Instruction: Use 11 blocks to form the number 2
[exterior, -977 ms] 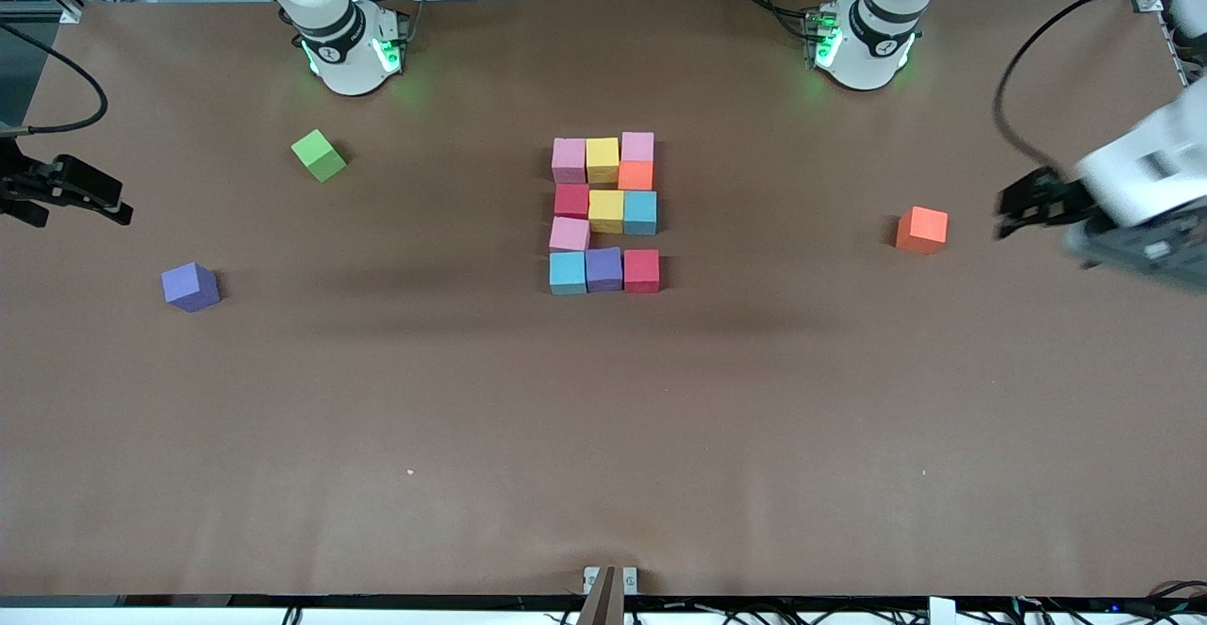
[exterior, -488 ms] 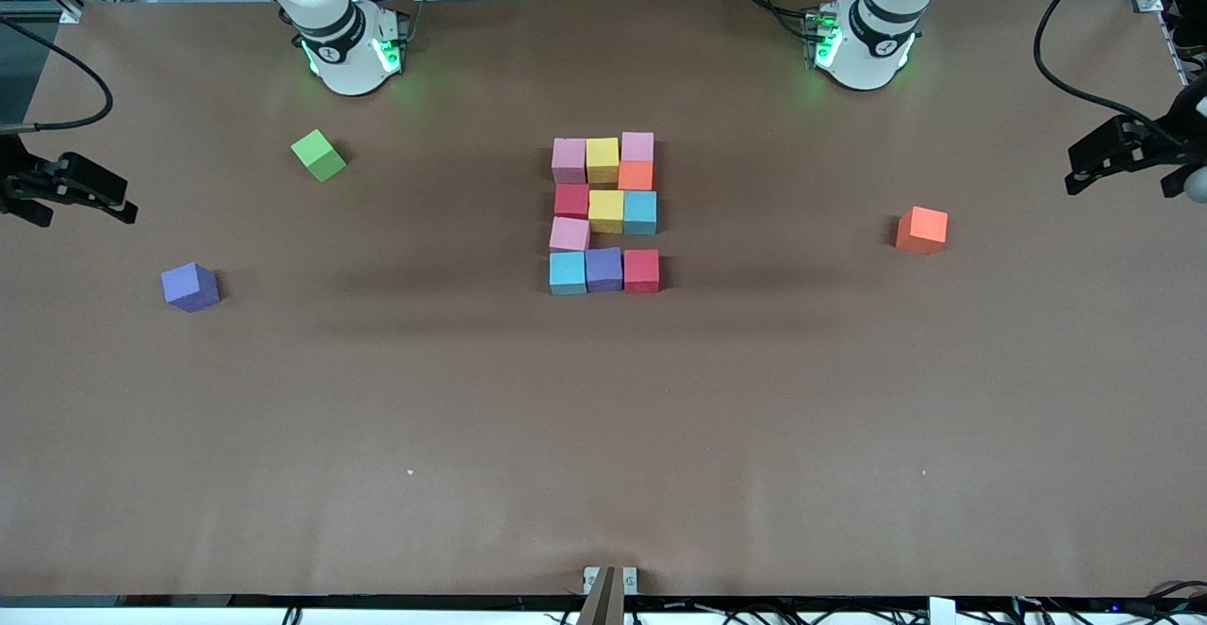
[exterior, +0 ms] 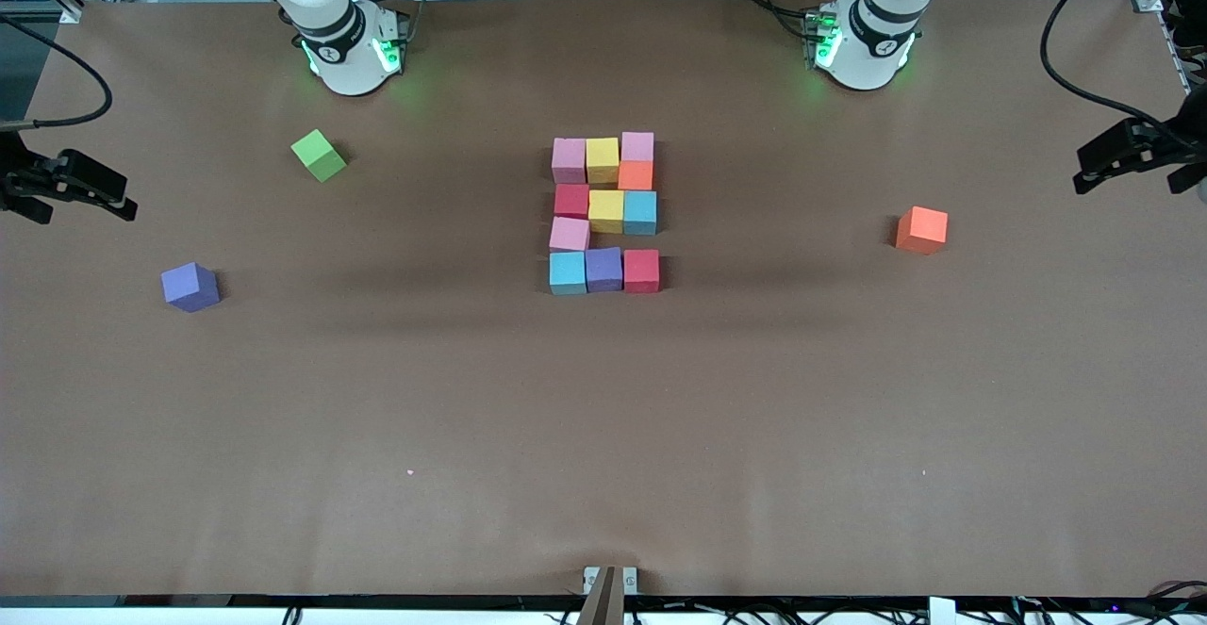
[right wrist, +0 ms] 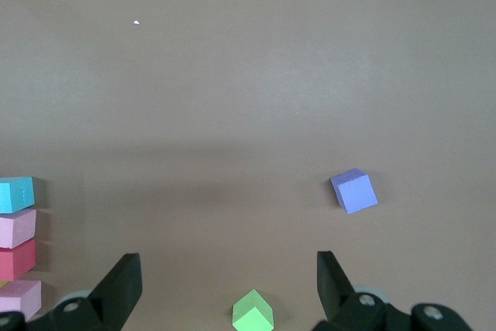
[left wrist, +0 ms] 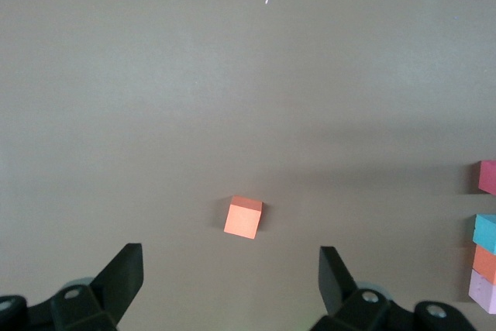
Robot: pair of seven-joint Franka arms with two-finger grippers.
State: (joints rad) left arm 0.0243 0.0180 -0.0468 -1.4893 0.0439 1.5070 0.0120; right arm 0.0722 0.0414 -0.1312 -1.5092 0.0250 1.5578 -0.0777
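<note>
Number 2 [exterior: 604, 213]: eleven small matte foam cubes are set touching at mid-table; in both wrist views it is cut off at the edge.
Left gripper [exterior: 1127, 156]: held empty, fingers spread, over the left arm's table end; partly cut off.
Right gripper [exterior: 71, 193]: likewise spread and empty, at the right arm's end.
Loose orange foam cube [exterior: 922, 229]: seen between the left gripper's fingers [left wrist: 124, 273].

mid-table: number 2 [exterior: 604, 213] – packed cubes | ends: green cube [exterior: 319, 155], purple cube [exterior: 190, 286], orange cube [exterior: 922, 229] – well apart, open table [exterior: 603, 436] between
</note>
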